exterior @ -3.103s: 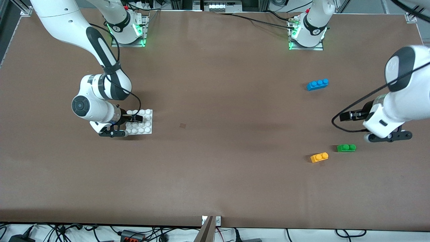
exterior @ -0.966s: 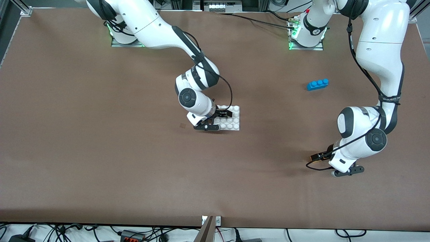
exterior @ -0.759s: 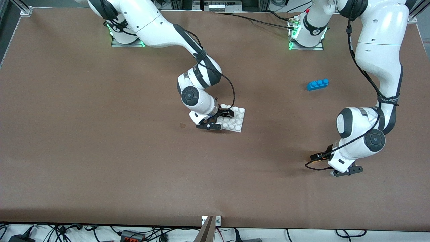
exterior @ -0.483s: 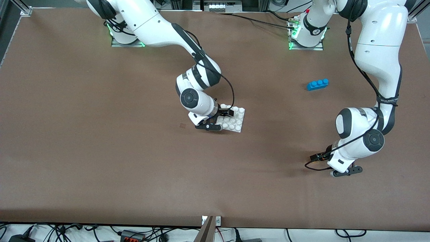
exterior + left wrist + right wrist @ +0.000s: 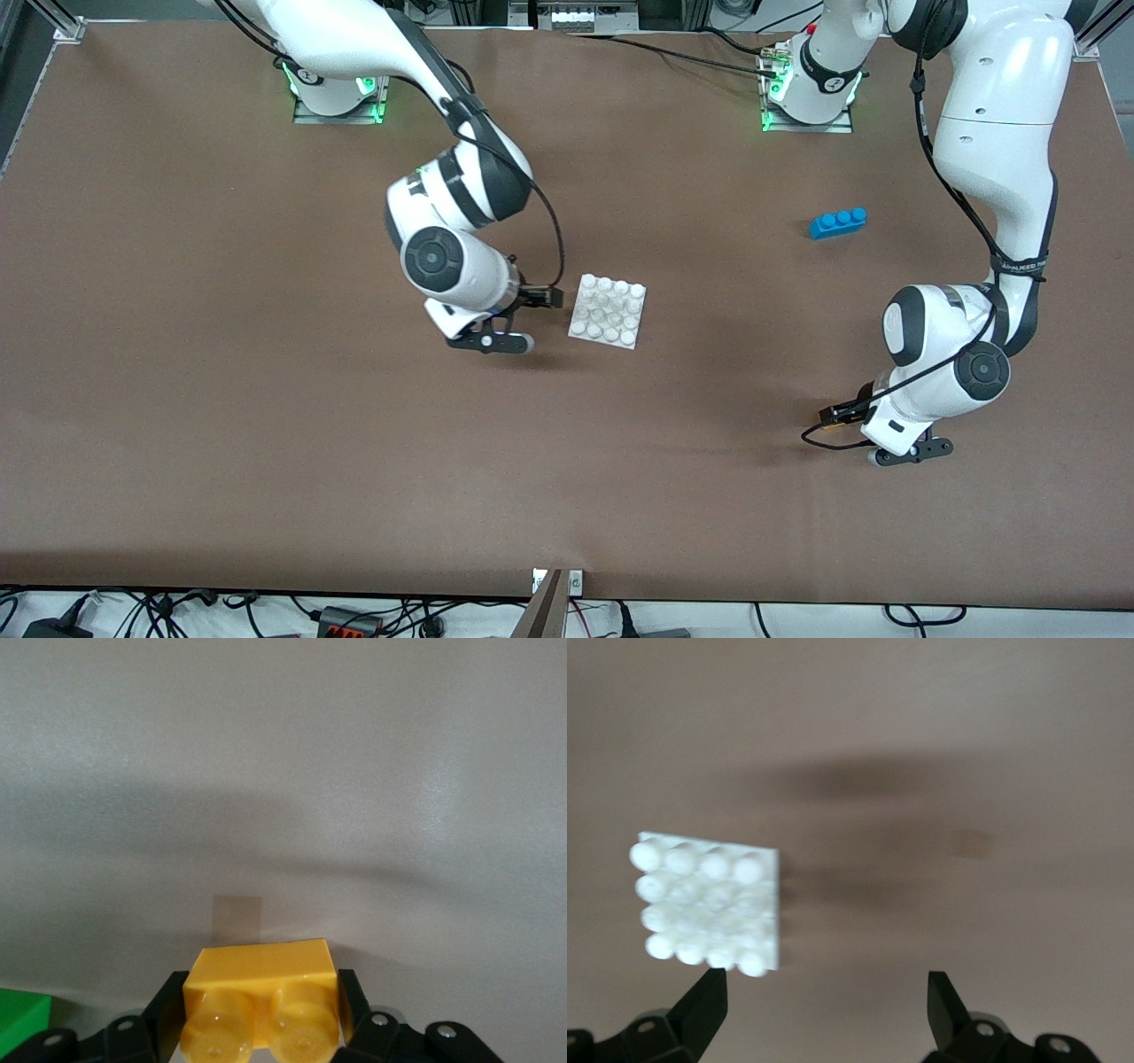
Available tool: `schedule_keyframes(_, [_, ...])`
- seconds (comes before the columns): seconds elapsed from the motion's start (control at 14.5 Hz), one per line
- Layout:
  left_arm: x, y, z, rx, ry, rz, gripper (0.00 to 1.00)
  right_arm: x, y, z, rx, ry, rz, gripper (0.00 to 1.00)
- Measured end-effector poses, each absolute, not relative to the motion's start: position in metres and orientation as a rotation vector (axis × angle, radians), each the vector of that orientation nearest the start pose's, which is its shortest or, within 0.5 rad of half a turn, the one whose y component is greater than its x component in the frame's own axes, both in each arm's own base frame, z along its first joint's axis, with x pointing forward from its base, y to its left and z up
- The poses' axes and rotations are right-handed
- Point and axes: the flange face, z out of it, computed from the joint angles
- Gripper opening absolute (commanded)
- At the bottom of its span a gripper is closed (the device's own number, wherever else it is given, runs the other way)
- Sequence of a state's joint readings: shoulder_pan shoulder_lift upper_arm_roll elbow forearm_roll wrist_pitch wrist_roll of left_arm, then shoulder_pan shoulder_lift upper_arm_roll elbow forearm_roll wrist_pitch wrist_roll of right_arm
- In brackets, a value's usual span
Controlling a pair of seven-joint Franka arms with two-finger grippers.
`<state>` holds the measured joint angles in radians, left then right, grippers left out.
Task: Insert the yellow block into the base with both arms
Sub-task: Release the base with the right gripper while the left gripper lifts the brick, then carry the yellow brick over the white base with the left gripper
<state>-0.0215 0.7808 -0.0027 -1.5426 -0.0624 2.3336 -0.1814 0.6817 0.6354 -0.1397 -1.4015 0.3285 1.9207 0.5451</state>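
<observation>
Brown paper covers the desk [image 5: 266, 461], and both white arms reach over it from the edge where their bases stand. The right arm hangs near the desk's middle with its right pincer [image 5: 824, 1005] spread wide and empty, just beside the white base [image 5: 608, 310], which lies flat at mid-desk, a little turned against the desk's edges. The left arm bends down toward its own end of the desk, closer to the front edge, and the left pincer [image 5: 262, 1014] has the yellow block [image 5: 260, 999] clamped between its fingers, studs facing the wrist camera. As I judge it, the main risk is the base sliding or tipping when the block is pressed on, since nothing holds it down now; the right pincer would have to steady it first. The skewed base could also leave the block's underside misaligned with the studs, so it jams or sits crooked. A shallow grip could let the block twist under load. The blue brick [image 5: 837, 222] lies well clear, near the left arm's base. From the front the block is hidden by the wrist, and only a corner of the green brick [image 5: 19, 1019] shows, cut off by the wrist view's edge.
</observation>
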Motion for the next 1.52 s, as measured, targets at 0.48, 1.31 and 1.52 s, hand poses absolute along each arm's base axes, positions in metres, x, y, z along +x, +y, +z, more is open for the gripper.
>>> schedule_keyframes(0.48, [0.706, -0.031, 0.193, -3.188, -0.208, 0.004, 0.56, 0.609, 0.225, 0.486, -3.139, 0.238, 0.302, 1.0])
schedule_keyframes(1.31, [0.663, -0.197, 0.297, -3.316, 0.104, 0.276, 0.51, 0.552, -0.022, 0.591, -3.08, -0.07, 0.313, 1.0])
schedule_keyframes(1.52, [0.64, -0.255, 0.304, -3.33, 0.228, 0.33, 0.51, 0.53, -0.008, 0.592, -3.114, -0.125, 0.286, 1.0])
